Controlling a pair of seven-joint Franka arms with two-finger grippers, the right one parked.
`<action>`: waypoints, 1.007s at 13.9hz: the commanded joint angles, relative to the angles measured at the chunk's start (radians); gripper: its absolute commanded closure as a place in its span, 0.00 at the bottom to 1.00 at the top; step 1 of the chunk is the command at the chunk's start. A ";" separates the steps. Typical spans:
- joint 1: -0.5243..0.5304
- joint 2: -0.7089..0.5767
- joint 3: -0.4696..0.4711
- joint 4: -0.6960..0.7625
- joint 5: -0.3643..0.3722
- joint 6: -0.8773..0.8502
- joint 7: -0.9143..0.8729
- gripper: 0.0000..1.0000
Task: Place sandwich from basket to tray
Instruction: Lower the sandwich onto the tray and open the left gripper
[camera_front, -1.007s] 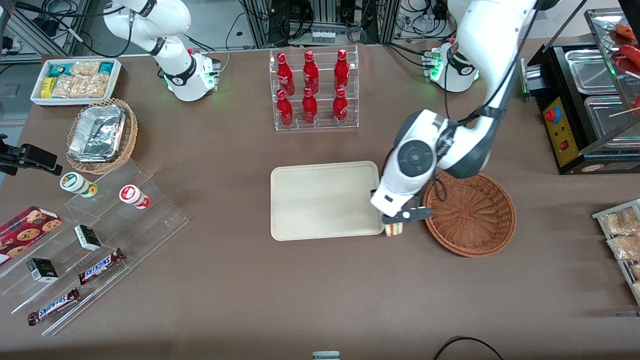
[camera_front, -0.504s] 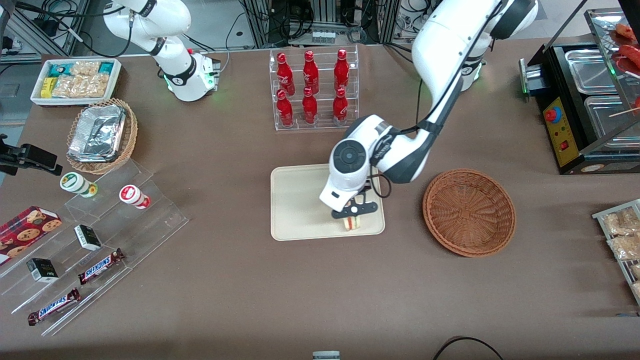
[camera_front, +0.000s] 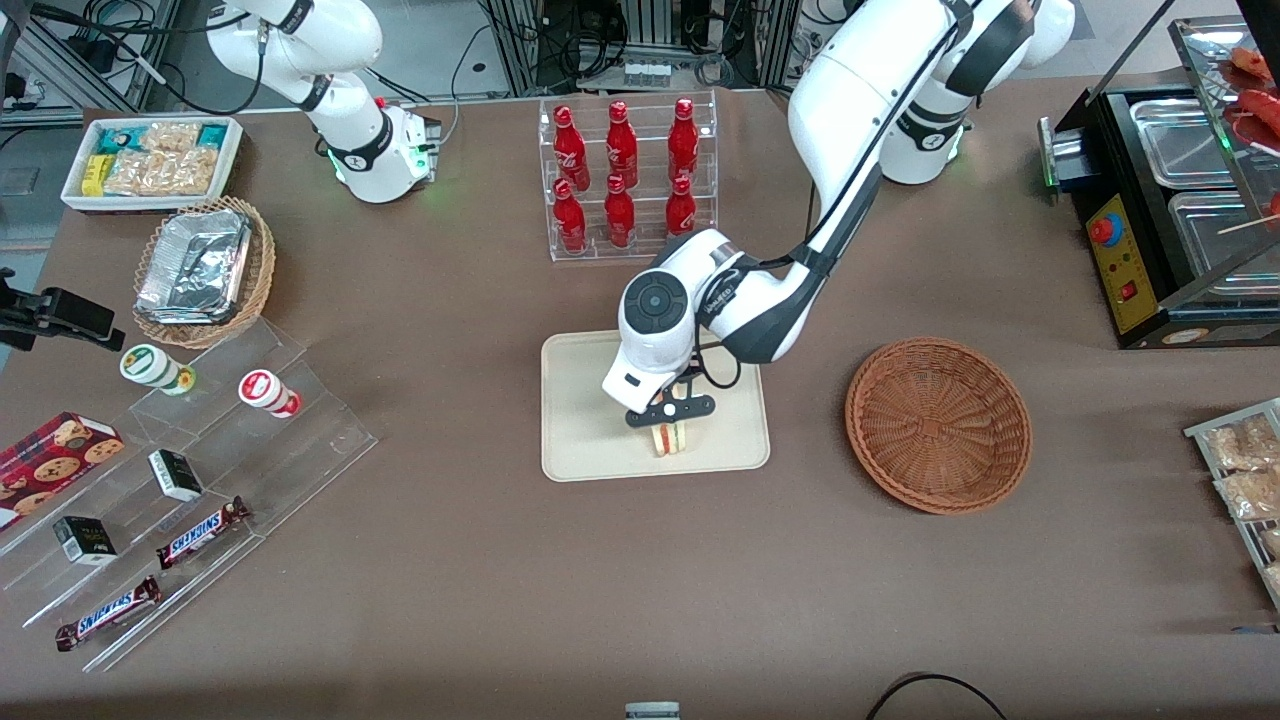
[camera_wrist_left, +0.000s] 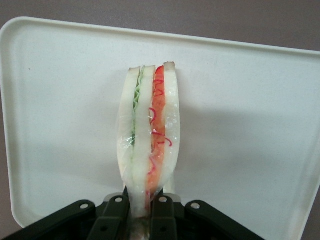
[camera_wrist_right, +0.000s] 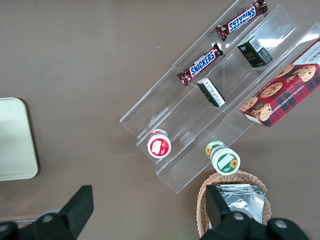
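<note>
My left gripper (camera_front: 671, 420) is shut on the sandwich (camera_front: 670, 437), a pale bread wedge with red and green filling. It holds it over the cream-beige tray (camera_front: 585, 415), near the tray's front edge. In the left wrist view the black fingers (camera_wrist_left: 116, 216) pinch the narrow end of the sandwich (camera_wrist_left: 149, 130) above the tray (camera_wrist_left: 240, 110). I cannot tell whether the sandwich touches the tray. The reddish-brown wicker basket (camera_front: 938, 424) stands empty beside the tray, toward the working arm's end of the table.
A clear rack of red bottles (camera_front: 626, 178) stands farther from the front camera than the tray. Toward the parked arm's end are a foil-tray basket (camera_front: 203, 270), a white snack bin (camera_front: 152, 160) and clear steps with snacks (camera_front: 190, 480). A black appliance (camera_front: 1160, 210) stands at the working arm's end.
My left gripper has carried the sandwich from beside the basket, past the tray's edge, to over the tray's front part. The basket has stayed where it was.
</note>
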 joint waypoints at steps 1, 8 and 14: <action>-0.032 0.023 0.012 0.029 0.006 0.008 -0.052 1.00; -0.034 0.033 0.014 0.031 0.010 0.024 -0.078 0.00; -0.021 -0.065 0.018 0.064 0.004 -0.042 -0.071 0.00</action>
